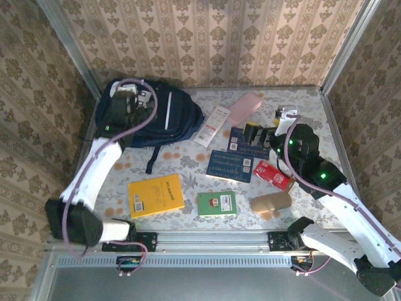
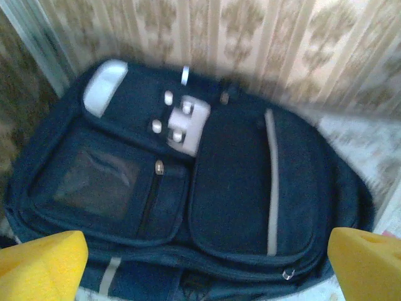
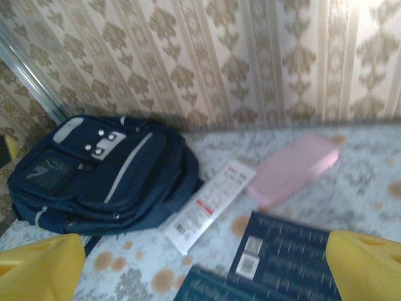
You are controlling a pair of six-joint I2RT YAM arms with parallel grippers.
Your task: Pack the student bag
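Two arms reach out over your table in the top view. The student bag lies flat at the far left corner, close to the wall. Your left gripper hangs over the bag's far end, spread wide with nothing in it. Your right gripper is on the right side, over a dark blue book. It is spread wide too and holds nothing. A second blue book lies just in front. A yellow book and a green book lie near the front edge. A red pack and a tan case sit by the right arm. A pink case and a white packet lie to the right of the bag.

In your left wrist view, the bag is right below and a bit blurry. You can see its grey patch. The left fingers are yellow and stand far apart at the bottom corners.

In your right wrist view, the bag lies at the left by the wall. The white packet is just beside it, then the pink case. The right fingers stand far apart, with the blue books between them.
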